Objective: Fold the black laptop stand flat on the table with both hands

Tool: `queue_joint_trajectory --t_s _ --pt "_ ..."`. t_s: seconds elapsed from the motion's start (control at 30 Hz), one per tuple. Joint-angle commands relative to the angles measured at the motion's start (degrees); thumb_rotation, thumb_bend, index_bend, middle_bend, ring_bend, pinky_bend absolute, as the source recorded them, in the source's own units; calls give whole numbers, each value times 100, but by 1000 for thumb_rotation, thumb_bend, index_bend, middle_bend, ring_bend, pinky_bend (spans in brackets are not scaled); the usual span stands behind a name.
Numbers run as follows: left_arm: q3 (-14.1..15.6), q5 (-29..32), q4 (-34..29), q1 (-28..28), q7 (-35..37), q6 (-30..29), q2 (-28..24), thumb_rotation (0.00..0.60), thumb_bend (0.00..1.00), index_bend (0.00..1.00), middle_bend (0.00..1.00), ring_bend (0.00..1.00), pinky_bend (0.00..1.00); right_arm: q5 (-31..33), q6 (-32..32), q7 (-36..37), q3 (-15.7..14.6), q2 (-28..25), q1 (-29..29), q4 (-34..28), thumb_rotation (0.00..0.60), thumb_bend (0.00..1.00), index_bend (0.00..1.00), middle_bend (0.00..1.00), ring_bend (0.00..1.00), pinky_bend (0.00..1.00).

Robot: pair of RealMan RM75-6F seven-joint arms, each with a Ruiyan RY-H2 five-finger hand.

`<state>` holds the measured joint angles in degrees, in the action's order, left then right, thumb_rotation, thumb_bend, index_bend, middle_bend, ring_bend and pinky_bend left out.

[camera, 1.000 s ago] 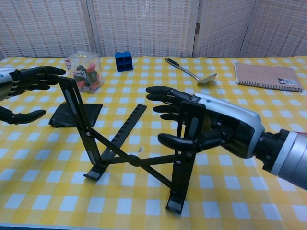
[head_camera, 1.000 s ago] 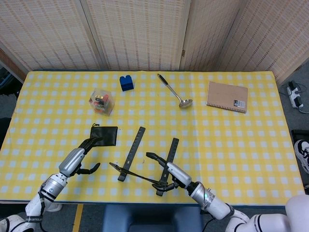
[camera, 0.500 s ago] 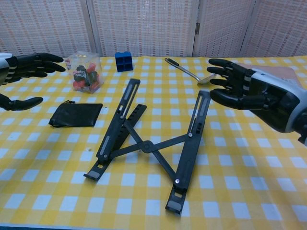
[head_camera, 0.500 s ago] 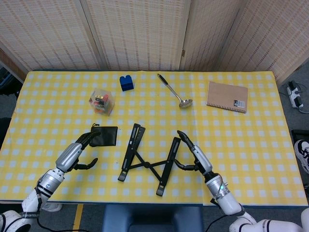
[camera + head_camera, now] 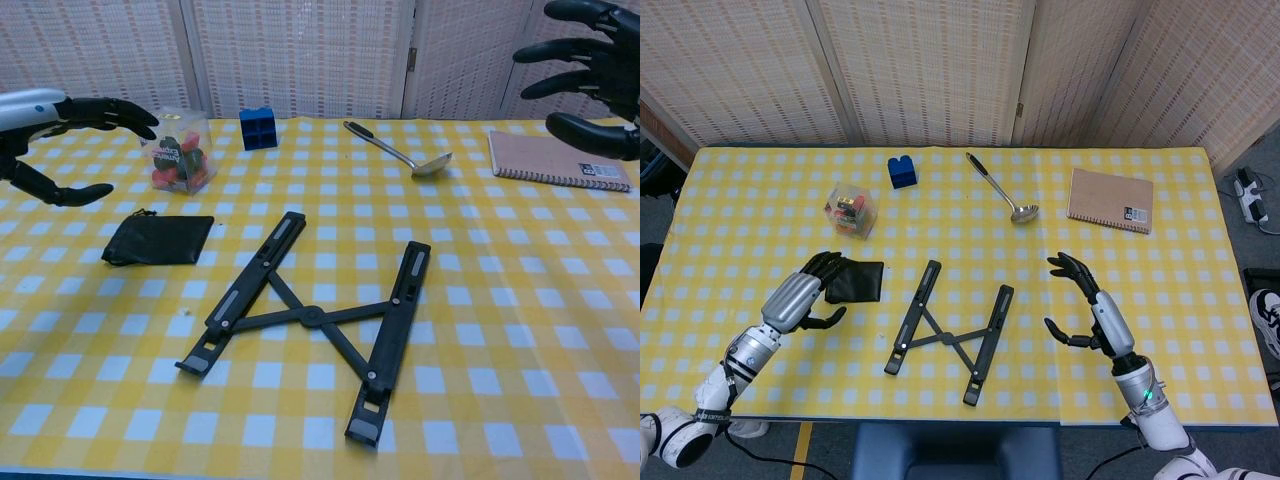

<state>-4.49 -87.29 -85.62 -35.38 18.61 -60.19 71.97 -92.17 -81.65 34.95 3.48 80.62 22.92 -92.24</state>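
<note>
The black laptop stand (image 5: 948,332) (image 5: 312,318) lies flat on the yellow checked table, its two long bars joined by a crossed linkage. My left hand (image 5: 803,297) (image 5: 62,130) hovers to the stand's left with fingers spread, holding nothing. My right hand (image 5: 1092,312) (image 5: 590,70) is raised to the stand's right, fingers apart and empty. Neither hand touches the stand.
A black pouch (image 5: 855,282) (image 5: 160,240) lies just left of the stand, by my left hand. Further back are a clear box of small items (image 5: 850,210), a blue block (image 5: 902,171), a ladle (image 5: 1002,188) and a brown notebook (image 5: 1110,200).
The stand has dropped from propped up to flat on the table. The right hand has let go of it and drawn away, rising and moving right, the left moving slightly forward.
</note>
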Motion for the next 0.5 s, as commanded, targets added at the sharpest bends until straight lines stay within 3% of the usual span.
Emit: queue_joint_trajectory --t_s 0.03,0.2,0.33,0.5 --pt "-106 79 477 -330 -649 366 288 600 409 179 192 82 31 -690 -37 -1388 -77 -181 122 37 597 385 239 427 436 179" --pt "-181 176 977 -601 -1216 611 717 600 277 145 187 81 21 -730 397 -2258 -86 -154 311 -111 600 385 457 637 623 361" --pt "-211 226 1363 -780 -1660 735 1073 600 230 86 124 44 4 -650 863 -2980 -110 -120 474 -159 600 385 585 750 774 534" --pt "-239 212 1968 -979 -2005 742 1661 600 198 50 72 7 0 -503 1376 -3816 -141 80 646 -129 600 385 741 878 888 701"
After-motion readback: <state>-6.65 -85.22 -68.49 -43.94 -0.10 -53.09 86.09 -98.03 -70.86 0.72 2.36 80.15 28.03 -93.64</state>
